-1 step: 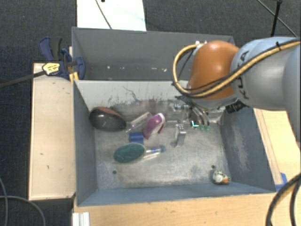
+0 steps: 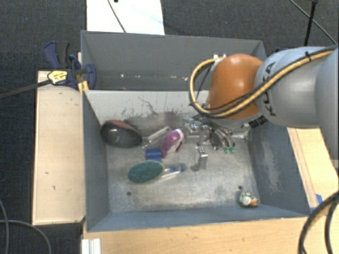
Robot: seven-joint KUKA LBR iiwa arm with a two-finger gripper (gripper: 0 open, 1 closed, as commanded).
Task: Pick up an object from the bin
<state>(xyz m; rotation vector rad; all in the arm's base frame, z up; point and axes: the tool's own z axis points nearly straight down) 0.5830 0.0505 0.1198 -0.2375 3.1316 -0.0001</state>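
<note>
My gripper [image 2: 201, 161] hangs low over the middle of the bin, its tip just above the floor. Just left of it lies a teal oval brush [image 2: 145, 171] whose clear handle [image 2: 174, 169] ends in a blue tip close to the gripper. A magenta and white bottle-like thing [image 2: 171, 141] lies tilted up and to the left of the gripper, with a small blue block [image 2: 153, 154] at its lower end. Nothing shows in the gripper.
A dark oval thing with a reddish edge [image 2: 121, 134] rests by the left wall. A small pale toy with an orange bit [image 2: 247, 199] sits in the front right corner. The tiny green bits are part of the gripper. The arm's orange cover hides the back right floor.
</note>
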